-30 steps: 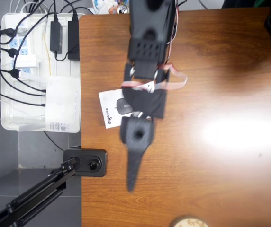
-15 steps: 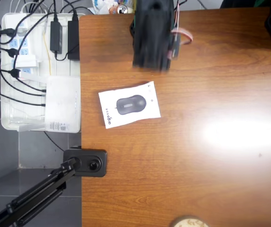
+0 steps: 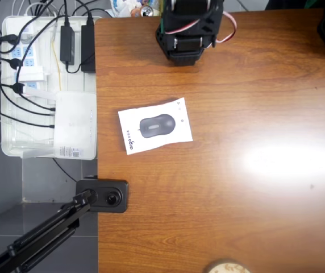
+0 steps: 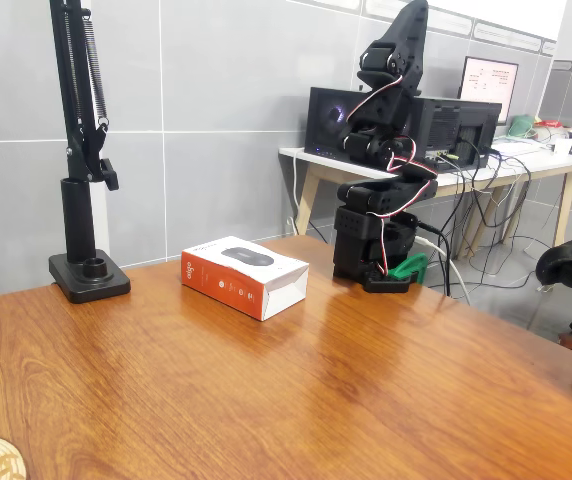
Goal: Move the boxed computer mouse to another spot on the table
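The boxed computer mouse (image 3: 155,125) lies flat at centre-left of the wooden counter (image 3: 253,187) in the overhead view, well apart from the folded-up arm's end effector (image 4: 406,25), whose opening I cannot tell.

The glossy wooden table (image 3: 253,216) carries the boxed computer mouse (image 3: 155,126).

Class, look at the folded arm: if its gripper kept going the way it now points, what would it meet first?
The gripper points up and slightly back, away from the table and the mouse box. Nothing shows in that line; the way looks free, though depth is unclear.
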`<state>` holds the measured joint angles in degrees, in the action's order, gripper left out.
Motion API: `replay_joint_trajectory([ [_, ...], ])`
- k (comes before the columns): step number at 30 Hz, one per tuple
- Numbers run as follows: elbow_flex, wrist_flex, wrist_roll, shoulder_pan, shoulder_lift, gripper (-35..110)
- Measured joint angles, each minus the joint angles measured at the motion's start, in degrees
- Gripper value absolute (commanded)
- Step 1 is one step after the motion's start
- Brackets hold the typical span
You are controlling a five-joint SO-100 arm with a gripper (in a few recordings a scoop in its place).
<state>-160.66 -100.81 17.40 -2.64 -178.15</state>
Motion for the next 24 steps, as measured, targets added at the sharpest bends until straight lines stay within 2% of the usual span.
replay_joint_trajectory([
  [3, 0.0, -0.4, 18.2, 0.6, 0.0, 0],
  [5, 0.0, -0.4, 22.6, 0.9, 0.0, 0],
  [12, 0.0, -0.4, 16.0, -0.1, 0.0, 0],
  [24, 0.0, -0.4, 15.4, -0.1, 0.0, 0],
])
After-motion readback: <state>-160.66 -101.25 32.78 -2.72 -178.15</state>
